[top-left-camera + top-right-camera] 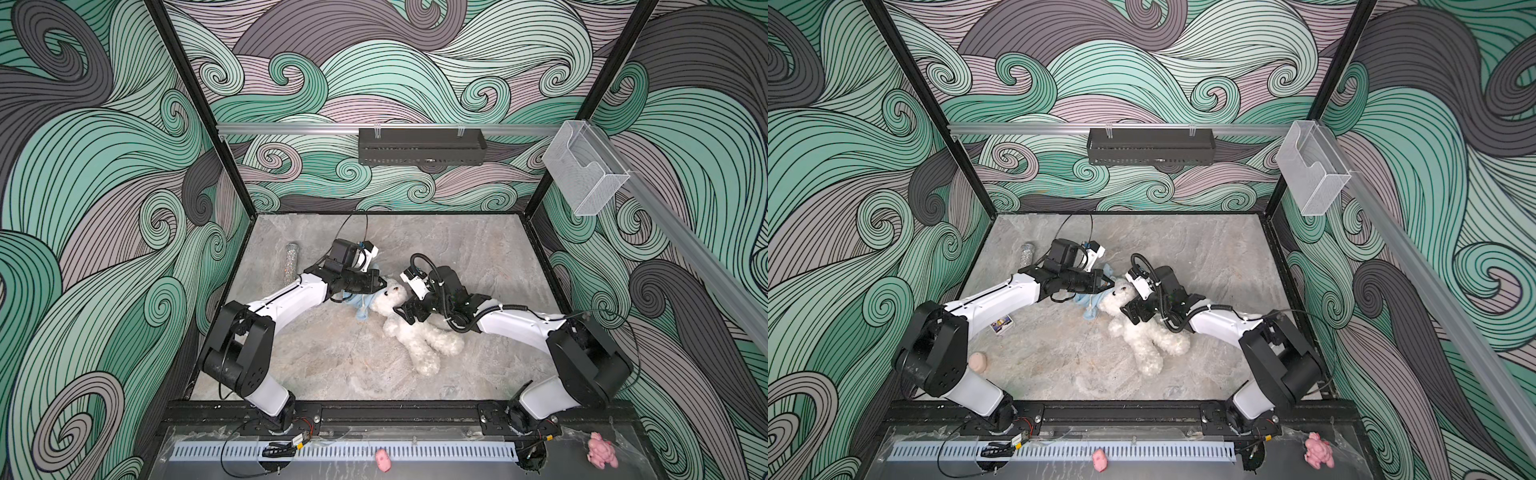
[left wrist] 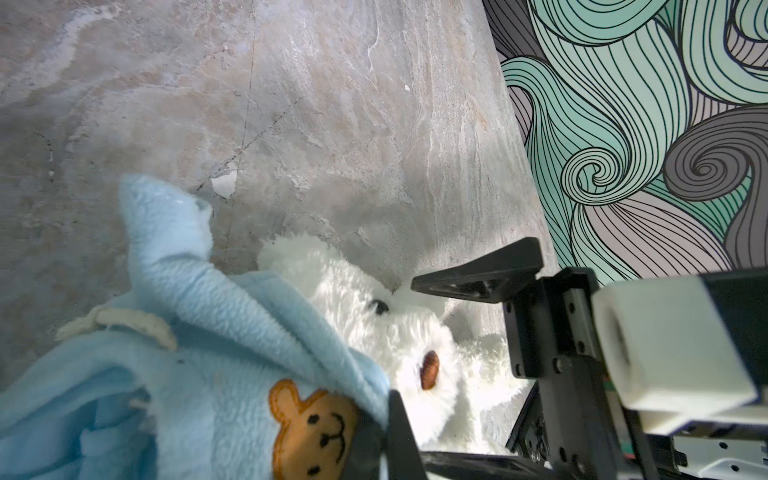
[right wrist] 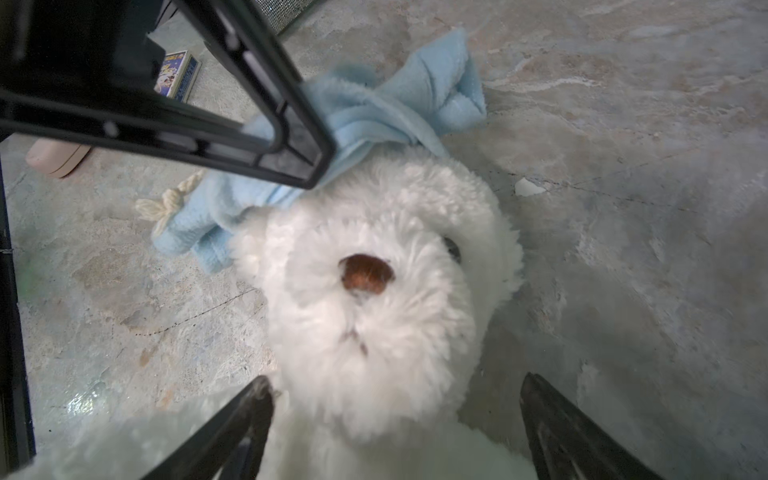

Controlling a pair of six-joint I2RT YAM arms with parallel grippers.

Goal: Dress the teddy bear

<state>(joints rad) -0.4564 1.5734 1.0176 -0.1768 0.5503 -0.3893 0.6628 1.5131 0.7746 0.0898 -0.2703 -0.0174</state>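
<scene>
Jaws spread wide, my right gripper (image 3: 397, 384) straddles the neck of the teddy bear (image 3: 365, 316), closed on nothing. Farther on, my left gripper (image 1: 381, 286) has its jaws pinched shut on the light-blue garment (image 1: 359, 305). To dress it well, I judge, the right should pin the body while the left finds the garment's opening, not a bunched fold, then draws it slowly over the head. The bear lies face up on the tabletop (image 1: 324, 365), centre frame in both top views, legs toward the lower edge, chin between the right jaws, crown touching the garment up and left.
</scene>
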